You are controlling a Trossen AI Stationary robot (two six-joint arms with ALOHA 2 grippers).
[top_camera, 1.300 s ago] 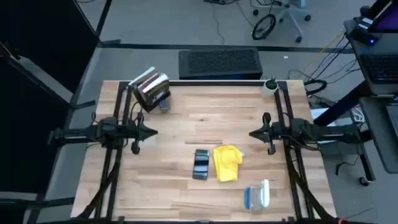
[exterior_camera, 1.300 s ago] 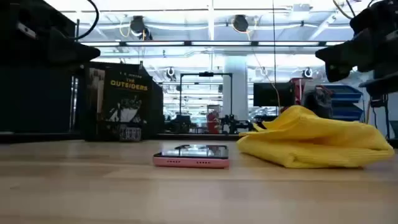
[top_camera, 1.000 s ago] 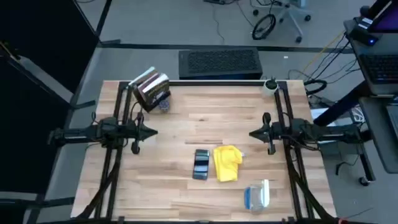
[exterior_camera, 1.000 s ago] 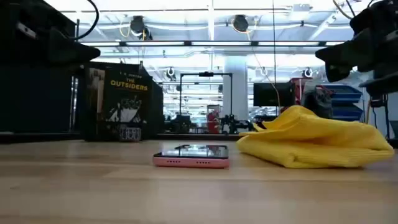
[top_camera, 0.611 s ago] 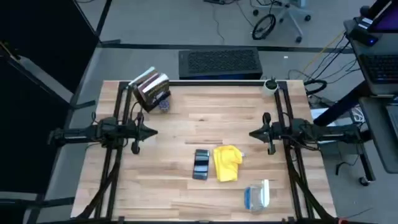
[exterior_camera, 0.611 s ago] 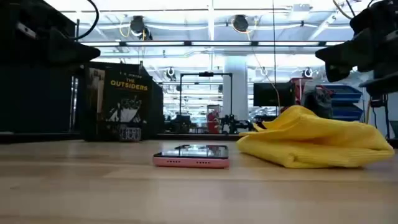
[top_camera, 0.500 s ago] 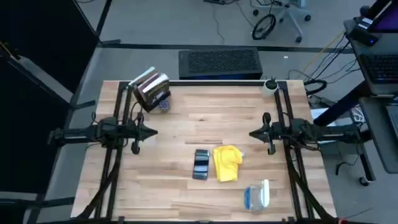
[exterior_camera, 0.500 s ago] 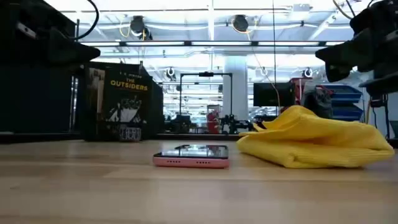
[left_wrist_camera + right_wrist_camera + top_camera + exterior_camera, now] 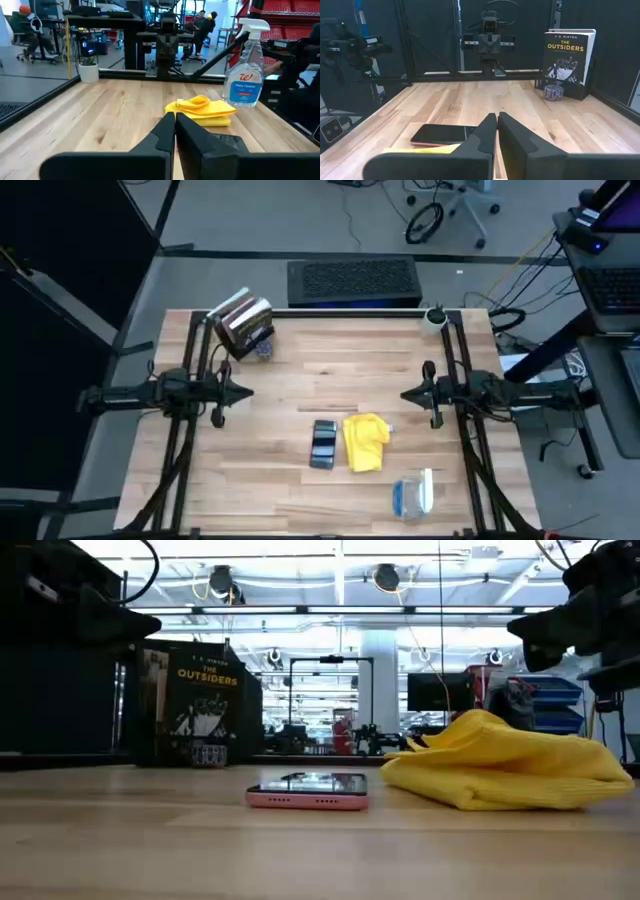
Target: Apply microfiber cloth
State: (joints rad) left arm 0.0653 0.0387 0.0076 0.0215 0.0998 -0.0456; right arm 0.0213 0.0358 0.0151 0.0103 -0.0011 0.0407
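Not started; microfiber cloth [image 9: 365, 441] lies untouched beside smartphone [image 9: 323, 443] (near front edge); both grippers clenched, empty.

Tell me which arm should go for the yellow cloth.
Right, probably. The microfiber cloth lies right of the smartphone, on the right gripper's side of the table. The left gripper would have to cross over the phone. Both hover shut, away from it.

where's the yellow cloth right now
In the high view the microfiber cloth lies bunched on the table's near-centre, just right of the smartphone, with the spray bottle nearer the front right edge.
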